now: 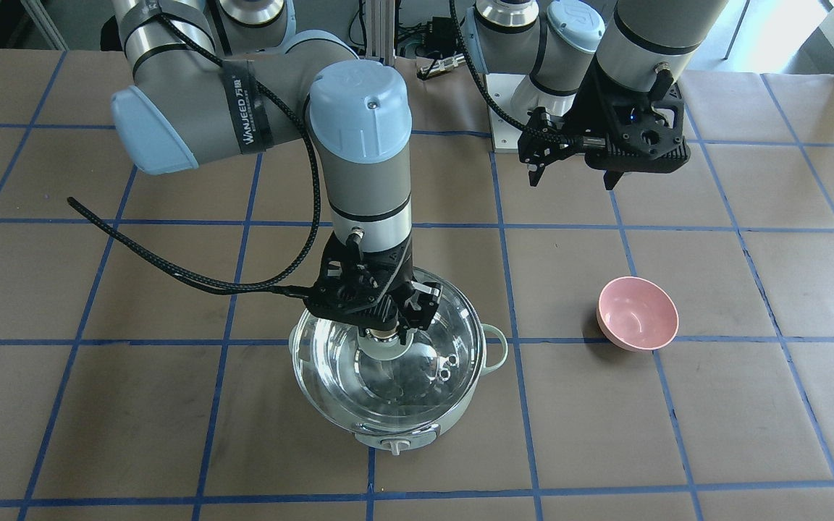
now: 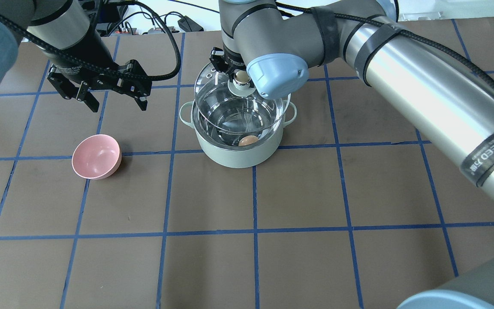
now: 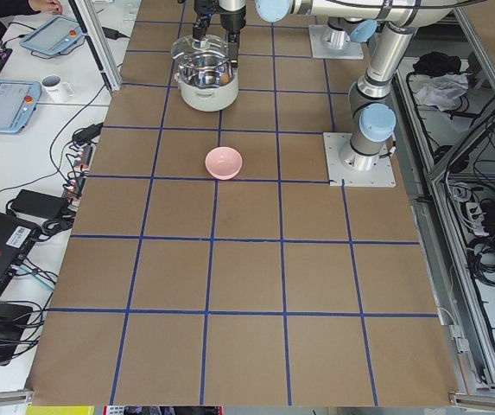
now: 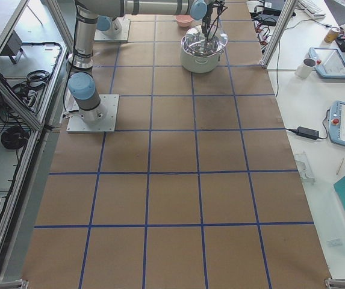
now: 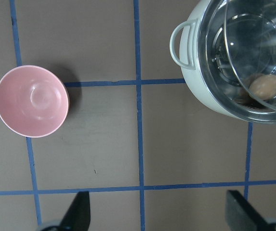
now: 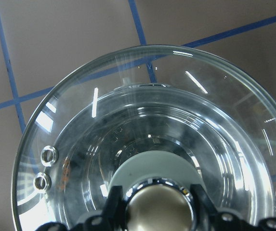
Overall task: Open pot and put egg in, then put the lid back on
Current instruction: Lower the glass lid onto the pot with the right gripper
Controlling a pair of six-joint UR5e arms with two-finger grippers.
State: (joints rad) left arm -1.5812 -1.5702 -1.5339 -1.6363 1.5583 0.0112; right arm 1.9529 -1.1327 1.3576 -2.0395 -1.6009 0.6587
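The mint-green pot (image 2: 238, 156) stands at table centre with its control knob facing the operators' side (image 1: 394, 443). The tan egg (image 2: 248, 140) lies inside on the steel bottom and also shows in the left wrist view (image 5: 266, 86). My right gripper (image 2: 242, 77) is shut on the tan knob of the glass lid (image 2: 238, 107) and holds the lid a little above the pot's rim, over the opening. The right wrist view shows the fingers (image 6: 116, 202) clamped on the knob. My left gripper (image 2: 117, 106) is open and empty, hovering above the table left of the pot.
An empty pink bowl (image 2: 97, 156) sits on the brown paper left of the pot, under and in front of my left gripper; it also shows in the left wrist view (image 5: 32, 101). Blue tape lines grid the table.
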